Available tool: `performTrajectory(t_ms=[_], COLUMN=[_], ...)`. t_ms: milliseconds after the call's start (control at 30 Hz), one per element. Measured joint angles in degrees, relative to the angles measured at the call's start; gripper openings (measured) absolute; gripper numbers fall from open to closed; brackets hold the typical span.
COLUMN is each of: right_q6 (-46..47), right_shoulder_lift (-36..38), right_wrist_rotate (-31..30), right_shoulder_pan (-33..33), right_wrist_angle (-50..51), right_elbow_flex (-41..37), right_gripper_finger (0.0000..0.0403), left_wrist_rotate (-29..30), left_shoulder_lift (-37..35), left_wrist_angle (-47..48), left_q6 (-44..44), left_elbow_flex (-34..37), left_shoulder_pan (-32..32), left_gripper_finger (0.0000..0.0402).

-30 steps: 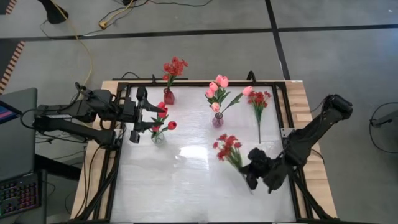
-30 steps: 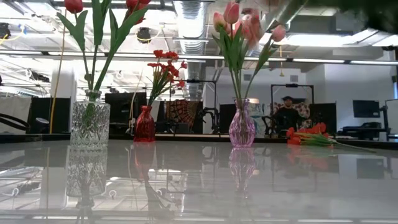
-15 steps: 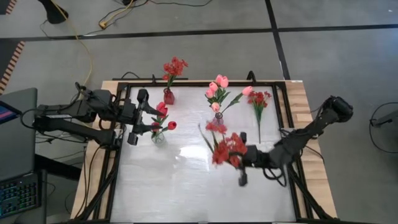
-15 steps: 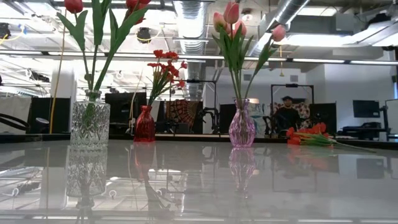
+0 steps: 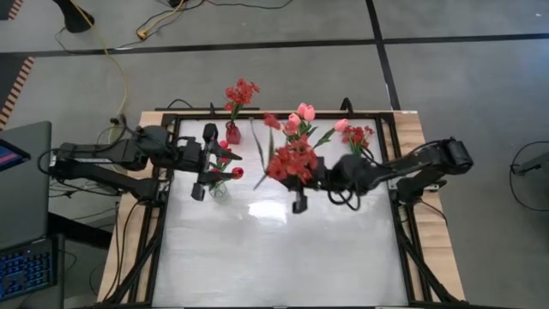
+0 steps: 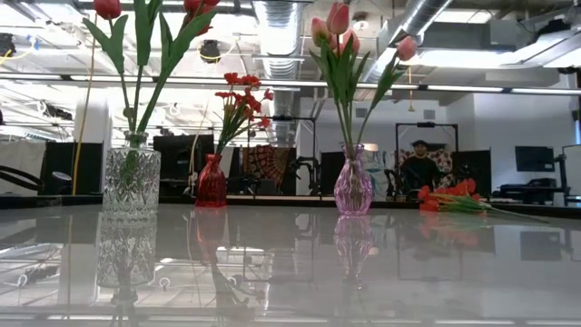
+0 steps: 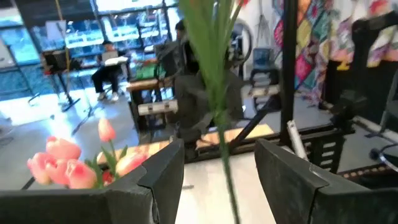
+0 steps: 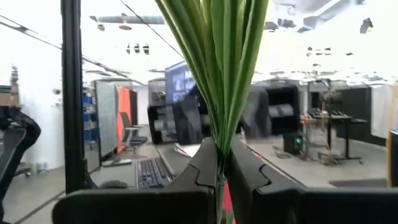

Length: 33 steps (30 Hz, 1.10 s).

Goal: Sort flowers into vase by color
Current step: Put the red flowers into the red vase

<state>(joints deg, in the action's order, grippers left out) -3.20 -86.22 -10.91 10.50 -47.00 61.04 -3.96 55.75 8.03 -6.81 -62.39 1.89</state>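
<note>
My right gripper (image 5: 316,178) is shut on a bushy red spray (image 5: 290,160) and holds it in the air over the middle of the table's far half, above the purple vase (image 6: 353,182) with pink tulips (image 5: 300,114). My left gripper (image 5: 208,163) is open beside the clear vase (image 6: 132,182) holding red tulips (image 5: 226,154). In the left wrist view a blurred green stem (image 7: 219,118) stands between its fingers; whether they touch it cannot be seen. A red vase (image 6: 211,182) holds another red spray (image 5: 241,91). One more red flower (image 5: 357,137) lies on the table. My right gripper pinches the spray's bundled green stems (image 8: 225,134) between its two fingers, which lie across them. The spray is lifted clear of the table, its blossoms pointing up and its leaves spread out around them.
The three vases stand in the table's far half: clear at left, red farther back, purple in the middle. A black frame (image 5: 167,215) runs around the glossy white tabletop (image 5: 274,257). People and desks show in the room beyond the table.
My right gripper has carried the red spray up from the table's near right part toward the far edge and the left, to above the purple vase, turning so that the blossoms point up. My left gripper has shifted a little to the right, toward the clear vase.
</note>
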Motion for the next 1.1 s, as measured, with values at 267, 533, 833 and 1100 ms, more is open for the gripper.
performTrajectory(t_ms=[267, 533, 833, 1100], right_q6=[-3.03, -2.93, -2.91, -2.89], right_shoulder_lift=[-5.64, -6.84, -6.75, -6.72], right_wrist_rotate=[3.82, 4.89, 5.04, 5.02], right_shoulder_pan=[-2.29, -3.93, -3.91, -3.91], right_wrist_angle=[2.41, 4.26, 3.03, 3.55], right_elbow_flex=[7.96, 9.89, 9.92, 9.9], right_gripper_finger=[0.0042, 0.0042, 0.0042, 0.0042], left_wrist_rotate=[1.74, -1.32, 1.31, -3.49], left_shoulder_lift=[2.46, 3.31, 4.35, 7.3], left_wrist_angle=[-1.93, -0.71, -2.13, -4.34], left_q6=[-0.46, 1.17, 2.12, 3.56], left_elbow_flex=[0.02, 0.02, -0.04, -0.02], left_shoulder_pan=[0.0, -0.11, -0.63, -2.18], left_gripper_finger=[0.0184, 0.0184, 0.0184, 0.0184])
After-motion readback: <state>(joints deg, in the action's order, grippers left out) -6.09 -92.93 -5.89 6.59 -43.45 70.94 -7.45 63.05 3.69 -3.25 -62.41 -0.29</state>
